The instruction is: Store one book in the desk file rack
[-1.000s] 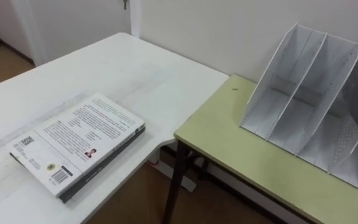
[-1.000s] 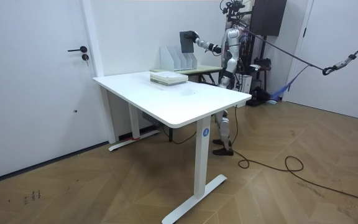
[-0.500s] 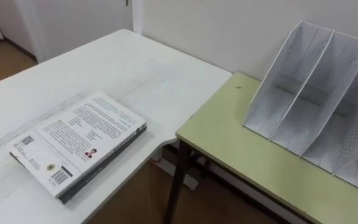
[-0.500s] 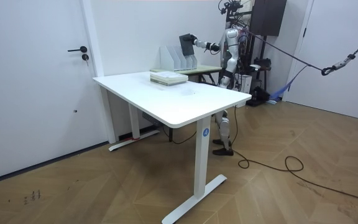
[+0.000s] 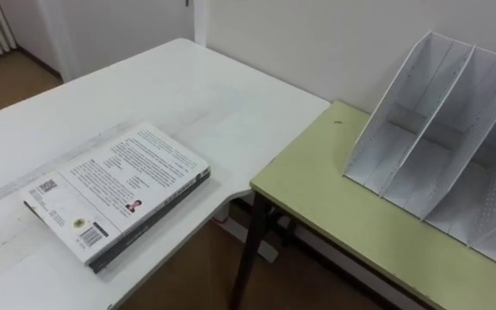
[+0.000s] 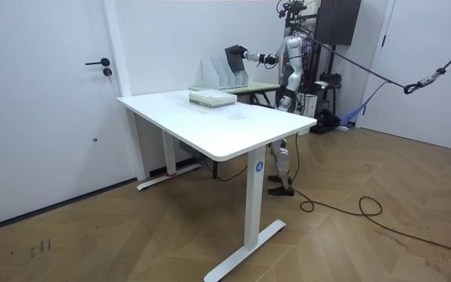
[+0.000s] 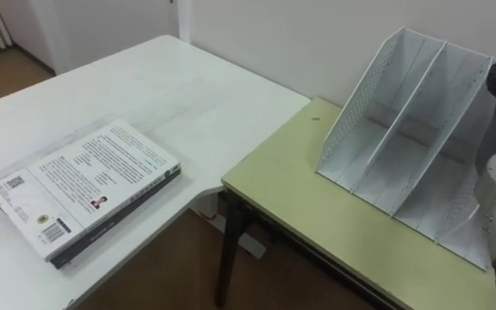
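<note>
One dark book [image 6: 233, 59]: upright at the file rack [image 5: 442, 159], in your robot's right hand [image 6: 247, 53].
Right hand: looks curled round the dark book, but it's far off.
White book [image 5: 117, 191]: flat on the white table [image 5: 188, 86].
File rack: on the green desk [image 5: 334, 207].

Head cams, looking down: big table [image 5: 188, 95] on my left, w/ one book [image 5: 119, 194] lying flat near its front-right corner. Side desk [image 5: 334, 202] sits just beside the table's right edge. File rack [image 5: 437, 155] stands on the desk's far side, by the wall, slots open toward me. Room view: second book [image 6: 234, 59] upright at the rack's right end, held in my right hand [image 6: 246, 53]. Door [image 6: 49, 102] left of table, close beside it.
</note>
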Motion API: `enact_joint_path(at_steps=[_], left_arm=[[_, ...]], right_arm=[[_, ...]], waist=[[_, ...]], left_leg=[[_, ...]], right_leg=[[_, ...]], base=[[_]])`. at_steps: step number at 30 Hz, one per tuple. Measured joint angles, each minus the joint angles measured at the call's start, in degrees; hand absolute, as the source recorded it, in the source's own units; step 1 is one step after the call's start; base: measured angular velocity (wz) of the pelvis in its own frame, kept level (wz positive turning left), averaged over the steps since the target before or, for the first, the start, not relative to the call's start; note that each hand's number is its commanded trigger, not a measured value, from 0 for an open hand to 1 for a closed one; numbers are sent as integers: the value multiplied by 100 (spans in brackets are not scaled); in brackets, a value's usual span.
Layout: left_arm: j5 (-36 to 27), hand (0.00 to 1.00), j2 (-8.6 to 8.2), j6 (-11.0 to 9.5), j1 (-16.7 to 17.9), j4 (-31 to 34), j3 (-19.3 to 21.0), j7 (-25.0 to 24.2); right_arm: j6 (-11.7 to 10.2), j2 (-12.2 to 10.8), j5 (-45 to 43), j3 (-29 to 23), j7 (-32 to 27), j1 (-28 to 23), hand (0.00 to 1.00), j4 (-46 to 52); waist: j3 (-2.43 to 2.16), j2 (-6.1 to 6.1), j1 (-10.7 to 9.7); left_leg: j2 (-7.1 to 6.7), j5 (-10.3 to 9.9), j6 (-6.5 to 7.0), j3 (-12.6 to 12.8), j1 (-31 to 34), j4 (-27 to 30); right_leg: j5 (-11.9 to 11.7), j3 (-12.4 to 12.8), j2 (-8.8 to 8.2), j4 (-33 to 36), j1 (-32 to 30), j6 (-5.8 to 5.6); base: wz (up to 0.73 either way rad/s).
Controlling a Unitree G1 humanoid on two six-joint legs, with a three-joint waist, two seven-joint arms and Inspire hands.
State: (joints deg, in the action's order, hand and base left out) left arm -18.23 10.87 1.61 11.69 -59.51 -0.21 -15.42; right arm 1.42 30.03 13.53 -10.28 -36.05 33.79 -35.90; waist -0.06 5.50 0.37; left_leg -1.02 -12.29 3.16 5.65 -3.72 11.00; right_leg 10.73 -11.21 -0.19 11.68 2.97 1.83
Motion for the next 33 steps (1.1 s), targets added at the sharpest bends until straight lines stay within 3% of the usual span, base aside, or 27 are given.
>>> enact_joint_path(at_steps=[6,7,8,9,15,23,33], left_arm=[[-1,0,33,99,0,40,-1,1],[-1,0,40,101,0,41,-1,2],[-1,0,47,104,1,40,0,6],[-8,0,51,106,1,40,-1,8],[-26,0,92,213,63,192,-3,17],[-25,0,143,238,121,217,0,18],[-26,0,210,319,142,220,121,34]], right_arm=[[189,0,-3,6,0,0,100,-45],[224,0,-3,6,0,0,61,-49],[239,0,-2,6,0,0,9,-49],[240,0,2,6,0,0,0,-52],[306,0,154,10,87,1,0,-169],[499,3,451,15,266,1,0,-392],[578,43,549,59,389,1,0,-392]], waist=[[-11,17,13],[-12,19,13],[-12,19,20],[-13,18,21],[-19,13,27],[-64,-57,31],[-53,-43,96]], left_leg=[[-3,0,0,-47,7,28],[-5,0,0,-57,7,32],[-6,1,-1,-64,7,35],[-7,1,-1,-68,8,37],[-17,5,-3,-100,14,43],[-14,8,-6,-95,-1,41],[2,18,-22,-97,-16,43]], right_leg=[[0,-3,0,1,11,0],[0,-3,0,1,12,1],[0,-7,-1,1,14,1],[-1,-9,-1,1,18,1],[-2,-9,-5,7,32,3],[-7,6,3,15,20,12],[-22,8,12,9,18,36]], base=[[2],[0],[0],[0],[1],[-2],[0]])
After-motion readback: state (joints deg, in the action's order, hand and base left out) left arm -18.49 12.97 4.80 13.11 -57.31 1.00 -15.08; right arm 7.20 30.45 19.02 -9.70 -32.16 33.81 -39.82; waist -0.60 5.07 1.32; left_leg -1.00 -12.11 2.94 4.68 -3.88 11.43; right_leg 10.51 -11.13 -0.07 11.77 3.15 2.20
